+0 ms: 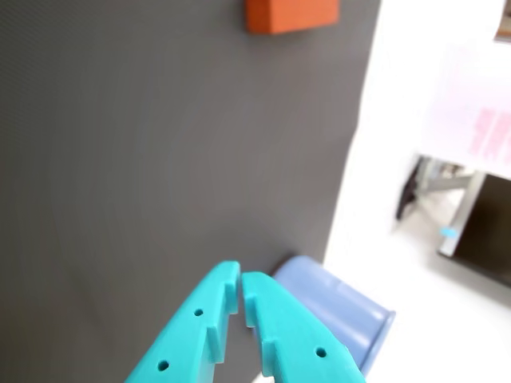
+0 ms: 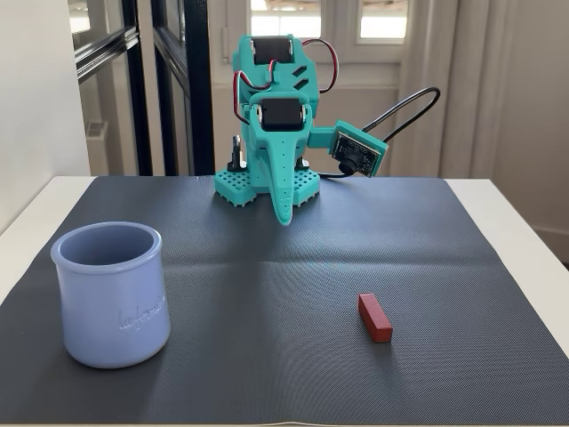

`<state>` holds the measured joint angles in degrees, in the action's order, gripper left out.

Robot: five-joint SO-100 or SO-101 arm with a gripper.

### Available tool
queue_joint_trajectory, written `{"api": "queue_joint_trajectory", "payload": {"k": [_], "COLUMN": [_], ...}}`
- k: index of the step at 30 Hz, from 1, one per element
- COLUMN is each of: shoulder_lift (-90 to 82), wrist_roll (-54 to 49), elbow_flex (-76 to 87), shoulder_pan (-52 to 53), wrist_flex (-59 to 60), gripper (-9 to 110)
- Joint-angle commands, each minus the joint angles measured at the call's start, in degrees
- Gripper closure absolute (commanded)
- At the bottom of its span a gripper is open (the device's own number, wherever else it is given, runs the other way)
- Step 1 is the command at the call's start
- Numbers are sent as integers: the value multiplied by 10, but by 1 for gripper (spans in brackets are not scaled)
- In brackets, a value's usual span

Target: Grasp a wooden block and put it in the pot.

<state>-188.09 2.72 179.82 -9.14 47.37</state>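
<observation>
The wooden block (image 2: 374, 318) is a small red-brown bar lying flat on the dark mat at the front right in the fixed view. In the wrist view it shows at the top edge (image 1: 291, 14). The pot (image 2: 113, 294) is a pale lavender-blue jar standing upright at the front left, with script on its side. In the wrist view it shows at the bottom right (image 1: 343, 311). My teal gripper (image 2: 283, 213) is shut and empty. It hangs tip-down near the arm's base at the back of the mat, far from both things. Its jaws meet in the wrist view (image 1: 240, 279).
A dark grey mat (image 2: 284, 267) covers most of a white table (image 2: 533, 240). The arm's base (image 2: 267, 182) stands at the mat's back edge with a black cable (image 2: 409, 111) looping to its right. Windows and a dark door frame are behind.
</observation>
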Motion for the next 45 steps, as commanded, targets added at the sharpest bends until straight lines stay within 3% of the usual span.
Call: {"api": "queue_joint_trajectory", "payload": {"k": [1, 4, 11, 15, 21, 33, 40, 45], "shoulder_lift": [74, 182, 400, 503, 621, 894, 961, 1012], "wrist_roll": [3, 11, 162, 333, 538, 976, 1092, 1105], "elbow_flex": [-69, -154, -373, -465, -559, -669, -695, -748], "shoulder_pan": [-22, -45, -90, -108, -121, -118, -107, -106], "wrist_flex": [-32, -50, -47, -46, -50, -45, -15, 9], "gripper": [101, 101, 101, 100, 88, 87, 87, 87]}}
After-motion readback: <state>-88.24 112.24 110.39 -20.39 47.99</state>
